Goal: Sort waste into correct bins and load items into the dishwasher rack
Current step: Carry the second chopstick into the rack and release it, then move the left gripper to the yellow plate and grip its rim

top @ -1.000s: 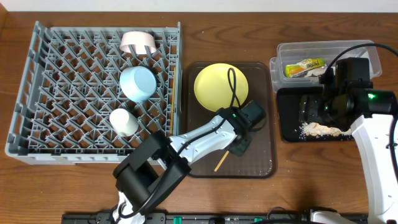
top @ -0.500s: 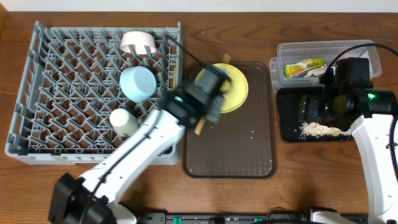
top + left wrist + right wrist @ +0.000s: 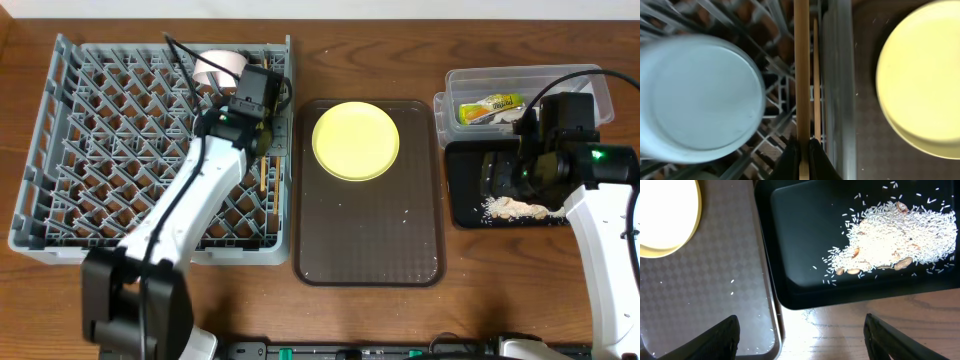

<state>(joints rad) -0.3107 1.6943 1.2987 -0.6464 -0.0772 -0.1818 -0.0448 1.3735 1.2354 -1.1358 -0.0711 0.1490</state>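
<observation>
- The left gripper (image 3: pixel 801 159) is over the right side of the rack (image 3: pixel 100 150). Its jaws pinch a chopstick near its middle. One stick sits tight between them, and I cannot tell if the thinner one just to its right is held too
- Just left of these jaws is the blue bowl (image 3: pixel 700 97), in the rack, near the sticks but not touching them
- Rack pegs stand under the sticks
- Right of these jaws is the rack's grey wall, then the brown tray (image 3: pixel 370 240)
- The plate (image 3: pixel 356 140) lies at the far end of that tray
- Behind these jaws, at the rack's far edge, is the pink bowl (image 3: pixel 222 68)
- The right gripper (image 3: pixel 801 325) has its jaws spread wide with nothing between them. They hang over the near left corner of the black tray (image 3: pixel 805 280)
- Ahead and right of these jaws, the rice (image 3: pixel 895 235) lies in a heap in the black tray, with loose grains around it
- Left of these jaws, the brown tray's rim runs just beside the black tray, and a few white bits lie on the brown tray
- Under these jaws, the wood table (image 3: pixel 840 330) shows
- Past the black tray is the clear tub (image 3: pixel 590 80), with the wrapper (image 3: pixel 490 107) in it
</observation>
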